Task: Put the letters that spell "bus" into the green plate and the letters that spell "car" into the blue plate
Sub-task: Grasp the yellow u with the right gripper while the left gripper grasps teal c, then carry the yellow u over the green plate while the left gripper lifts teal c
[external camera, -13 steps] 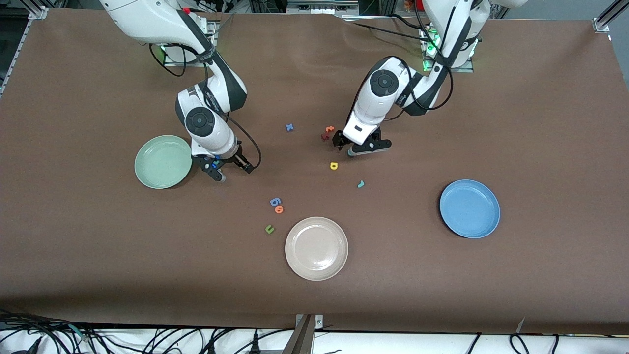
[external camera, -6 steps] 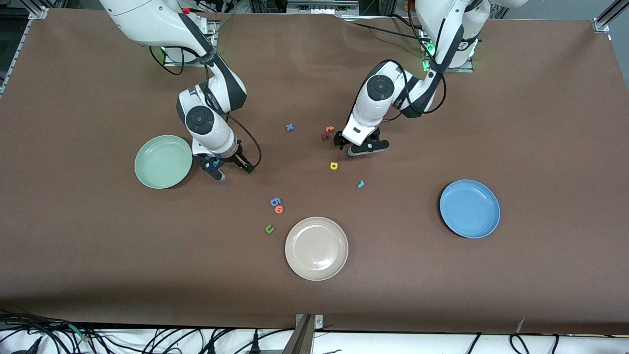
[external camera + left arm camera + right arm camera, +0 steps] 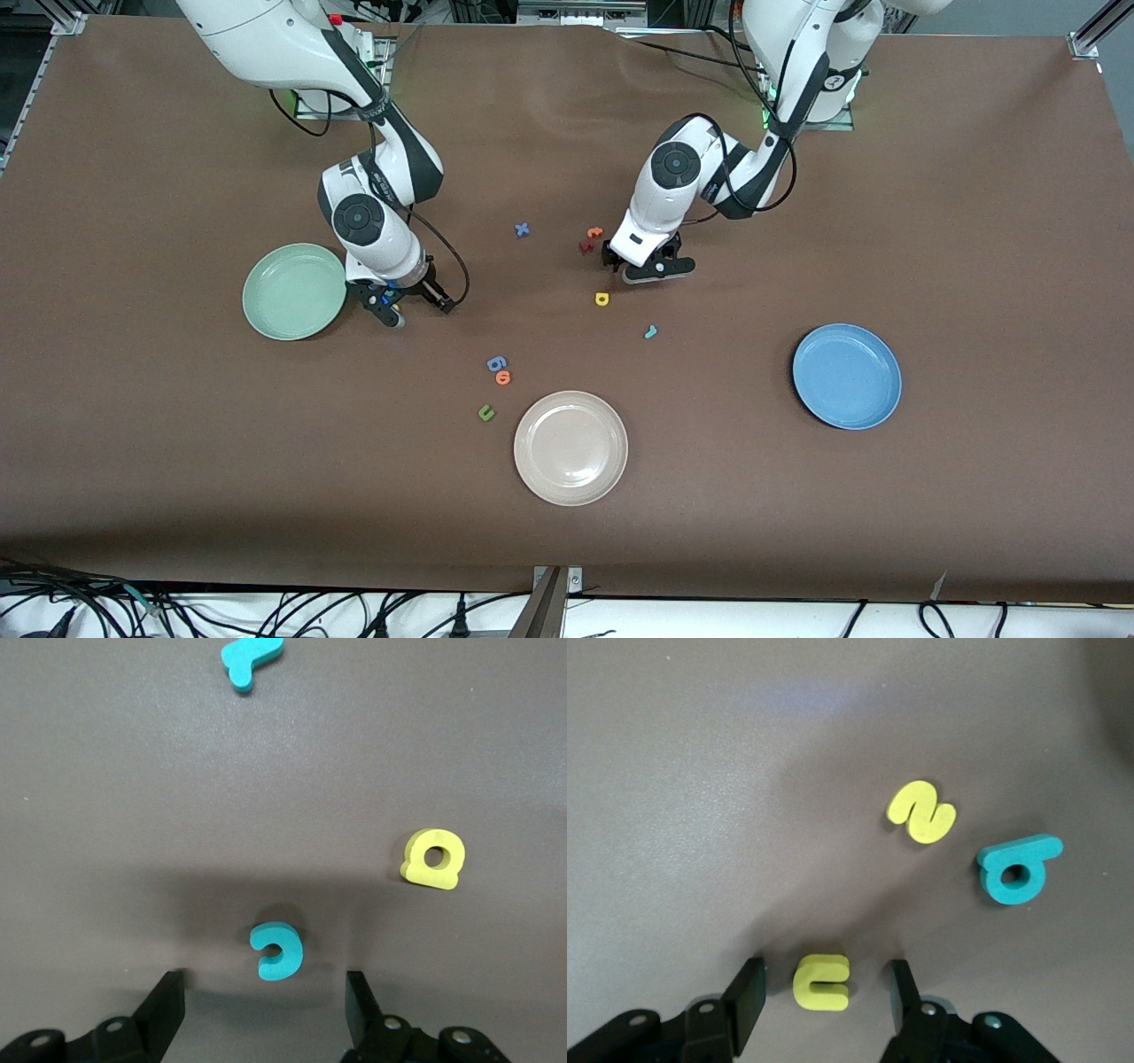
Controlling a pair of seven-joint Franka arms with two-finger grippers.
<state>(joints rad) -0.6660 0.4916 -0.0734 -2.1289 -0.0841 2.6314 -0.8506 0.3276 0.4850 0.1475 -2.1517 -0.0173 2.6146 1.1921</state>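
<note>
My left gripper [image 3: 264,983] is open and low over the table, its fingers [image 3: 168,1001] on either side of the teal "c" [image 3: 276,950] without touching it. The yellow "a" [image 3: 433,858] [image 3: 601,299] and the teal "r" [image 3: 252,659] [image 3: 650,332] lie nearby on the cloth. My right gripper [image 3: 827,974] is open too, straddling the yellow "u" [image 3: 821,981] with gaps on both sides. The yellow "s" [image 3: 921,812] and the teal "b" [image 3: 1017,869] lie close by. This gripper [image 3: 400,308] is beside the green plate [image 3: 294,291]. The blue plate [image 3: 846,376] holds nothing.
A beige-white plate [image 3: 570,447] sits nearest the front camera. Close to it lie a blue looped letter [image 3: 496,362], an orange "o" [image 3: 503,377] and an olive "u" [image 3: 485,412]. A blue "x" [image 3: 522,229] and reddish letters [image 3: 591,239] lie beside my left gripper [image 3: 644,268].
My left gripper has shifted a little toward the reddish letters. The right gripper has barely moved beside the green plate.
</note>
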